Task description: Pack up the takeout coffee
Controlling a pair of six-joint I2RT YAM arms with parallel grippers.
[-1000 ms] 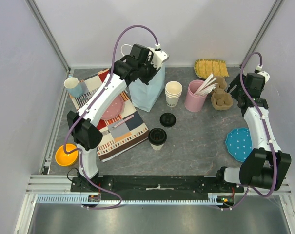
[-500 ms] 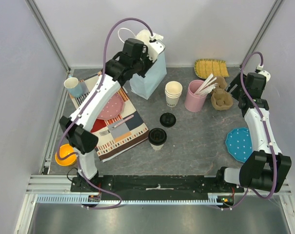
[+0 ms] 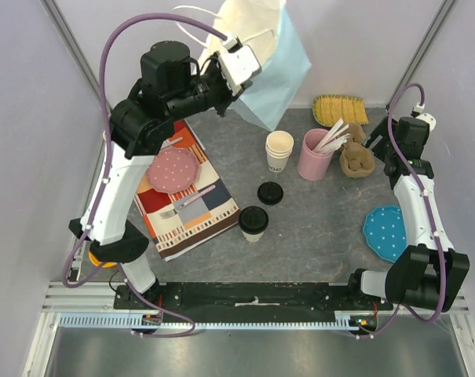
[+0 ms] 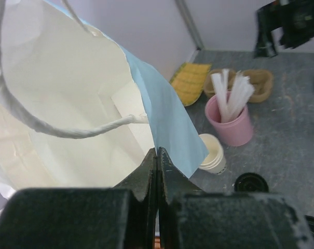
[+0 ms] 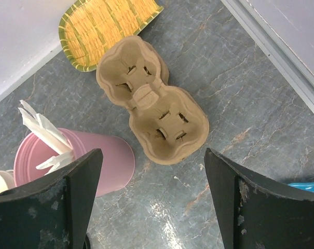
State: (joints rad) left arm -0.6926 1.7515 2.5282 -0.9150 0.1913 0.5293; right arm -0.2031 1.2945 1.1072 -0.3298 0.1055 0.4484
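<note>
Two arms frame a cluttered grey table [image 3: 316,228]. At far left an orange bowl [image 3: 100,253] sits partly hidden behind the left arm, beside a patterned cloth [image 3: 191,208] carrying a pink plate [image 3: 173,170]. Above them the left gripper [image 4: 157,162], its fingers pressed together on the rim of the light-blue paper bag [image 3: 274,71], holds the bag tilted in the air near the back wall, the cream inside and a white cord handle [image 4: 48,129] filling the wrist view. The takeout coffee [image 3: 253,222], a white cup under a black lid, stands upright on the table just right of the cloth, well below and apart from that gripper and the bag. A loose black lid [image 3: 270,192] lies just behind it, then a stack of lidless white cups [image 3: 279,149], then a pink cup of white utensils [image 3: 319,153]. Farther right come a brown pulp cup carrier [image 5: 151,101] and a yellow woven mat [image 5: 107,23]. The right gripper [image 5: 151,207] hovers over the carrier with its fingers spread wide, holding nothing. A blue dotted plate [image 3: 384,232] lies beside the right arm.
</note>
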